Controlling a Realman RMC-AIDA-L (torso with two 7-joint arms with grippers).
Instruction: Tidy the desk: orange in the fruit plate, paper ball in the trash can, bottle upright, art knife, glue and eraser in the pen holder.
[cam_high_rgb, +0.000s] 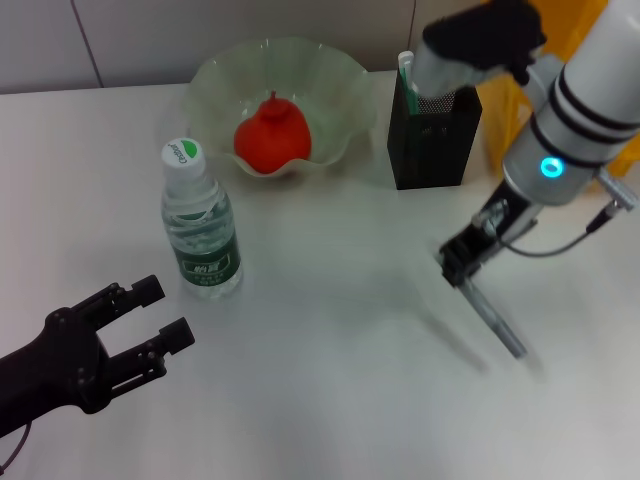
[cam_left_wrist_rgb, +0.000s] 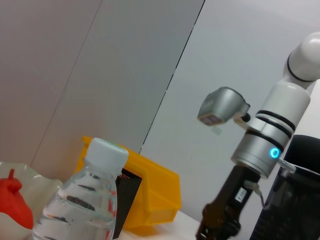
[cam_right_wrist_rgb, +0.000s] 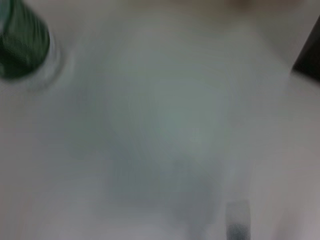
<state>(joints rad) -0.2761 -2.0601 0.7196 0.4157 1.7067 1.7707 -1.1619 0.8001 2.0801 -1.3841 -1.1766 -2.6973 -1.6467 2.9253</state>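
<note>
Right gripper carries the art knife, short of the pen holder.

The art knife (cam_high_rgb: 495, 318), a slim grey bar, hangs slanted at the right of centre in the head view, its upper end clamped in the jaws of the right gripper (cam_high_rgb: 462, 262), its lower end pointing to the lower right above the desk (cam_high_rgb: 340, 330); holding it by one end probably leaves the free end to slide into the black pen holder (cam_high_rgb: 432, 140) at the upper right, which already holds a green-capped item. The bottle (cam_high_rgb: 200, 225) stands upright at left of centre, and the red-orange fruit (cam_high_rgb: 272, 135) sits in the fruit plate (cam_high_rgb: 330, 80) at top centre. The left gripper (cam_high_rgb: 140, 320) idles at the lower left, jaws apart.
</note>
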